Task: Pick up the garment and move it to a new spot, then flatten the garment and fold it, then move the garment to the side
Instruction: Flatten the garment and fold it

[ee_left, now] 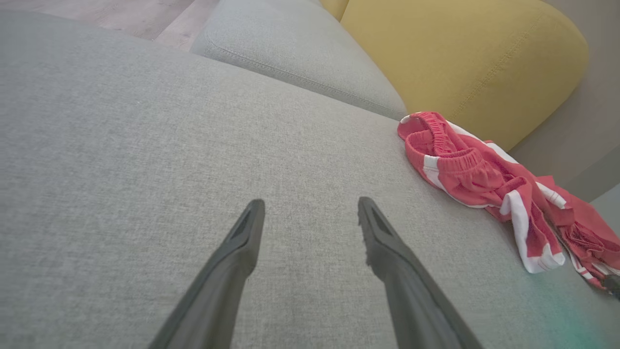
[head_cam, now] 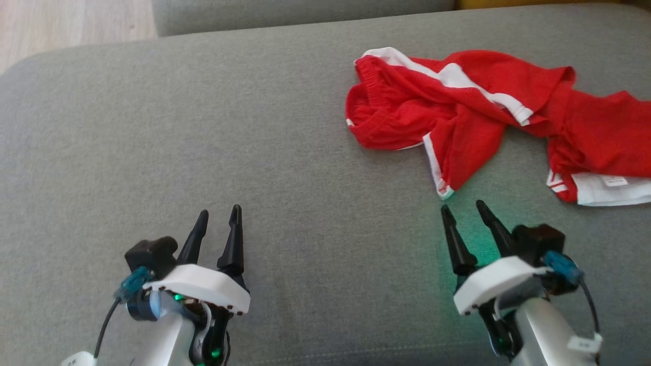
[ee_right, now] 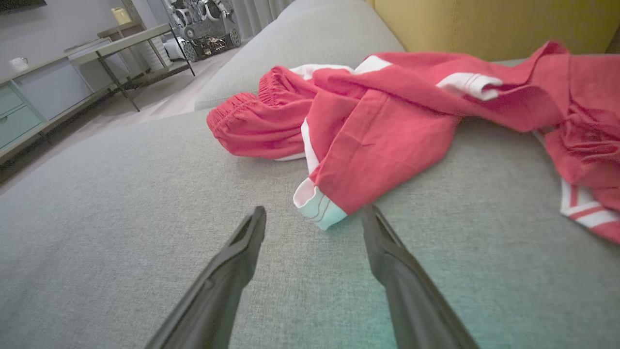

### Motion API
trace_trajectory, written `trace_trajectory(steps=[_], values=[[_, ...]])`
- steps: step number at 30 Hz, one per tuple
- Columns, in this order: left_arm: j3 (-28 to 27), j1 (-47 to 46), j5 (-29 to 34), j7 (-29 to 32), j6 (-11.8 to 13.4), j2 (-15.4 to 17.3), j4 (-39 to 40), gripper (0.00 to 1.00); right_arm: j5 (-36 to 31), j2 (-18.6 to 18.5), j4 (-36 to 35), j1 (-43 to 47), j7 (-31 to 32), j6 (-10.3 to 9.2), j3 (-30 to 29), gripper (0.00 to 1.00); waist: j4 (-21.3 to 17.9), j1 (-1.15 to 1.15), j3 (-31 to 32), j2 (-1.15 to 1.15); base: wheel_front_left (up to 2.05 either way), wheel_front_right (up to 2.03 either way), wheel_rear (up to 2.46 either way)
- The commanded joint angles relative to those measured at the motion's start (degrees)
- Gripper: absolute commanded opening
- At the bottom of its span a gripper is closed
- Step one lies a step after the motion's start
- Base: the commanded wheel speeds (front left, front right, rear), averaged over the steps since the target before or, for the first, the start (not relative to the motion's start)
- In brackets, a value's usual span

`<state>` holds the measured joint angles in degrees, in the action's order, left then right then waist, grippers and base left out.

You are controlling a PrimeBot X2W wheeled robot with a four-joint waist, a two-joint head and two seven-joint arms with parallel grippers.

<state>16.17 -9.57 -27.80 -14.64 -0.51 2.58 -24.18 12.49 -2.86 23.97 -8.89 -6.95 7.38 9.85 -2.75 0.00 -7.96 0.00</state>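
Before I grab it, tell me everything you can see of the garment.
The garment is red, thin woven-looking cloth with white side stripes and a gathered elastic waistband at its left end. It lies crumpled and twisted, unfolded, on the grey cushion, toward its far right. A white label shows on white trim at the right end. Its nearest hem corner lies just ahead of the open right pincer, with nothing gripping it.

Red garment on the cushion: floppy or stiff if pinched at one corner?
Likely floppy: the red garment lies crumpled in soft folds, so the rest would probably dangle. Seems thin and light. Pushed, it would likely bunch rather than slide on the textured grey cushion.
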Motion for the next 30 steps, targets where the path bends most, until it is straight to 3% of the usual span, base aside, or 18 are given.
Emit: trace_trajectory(steps=[1,11,21,22,24,30], values=[[-1.4,-2.4,0.4,-0.4,-0.1,0.3,1.5,1.0,0.2,0.0,-0.3,-3.1,-0.1,0.11,1.8,1.0,0.7,0.0,-0.6,0.0,0.0,0.0,0.0],[-1.0,-2.9,0.4,-0.4,-0.2,0.3,0.9,1.0,0.3,0.0,11.3,-9.8,-3.5,0.11,1.7,1.0,2.5,0.0,-1.5,0.0,0.0,0.0,0.0],[-0.8,-3.4,0.2,-0.4,-0.1,0.3,1.0,1.0,1.4,0.0,18.2,-14.3,-6.3,0.11,1.9,1.0,2.9,0.0,-2.2,0.0,0.0,0.0,0.0],[-0.8,-3.5,0.2,-0.4,-0.1,0.3,1.1,1.0,1.5,0.0,18.7,-14.6,-6.5,0.11,2.0,0.86,2.9,0.0,-2.3,0.0,0.0,0.0,0.0],[-0.7,-3.5,0.1,-0.4,0.0,0.3,1.1,1.0,1.8,0.0,19.6,-15.2,-6.8,0.11,2.2,0.0,2.8,0.0,-2.3,0.0,0.0,0.0,0.0],[-1.5,-3.3,0.4,-0.4,0.0,0.3,0.9,1.0,2.7,0.0,20.5,-16.1,-7.5,0.11,2.0,0.0,1.3,0.0,-2.1,0.0,0.0,0.0,0.0]])
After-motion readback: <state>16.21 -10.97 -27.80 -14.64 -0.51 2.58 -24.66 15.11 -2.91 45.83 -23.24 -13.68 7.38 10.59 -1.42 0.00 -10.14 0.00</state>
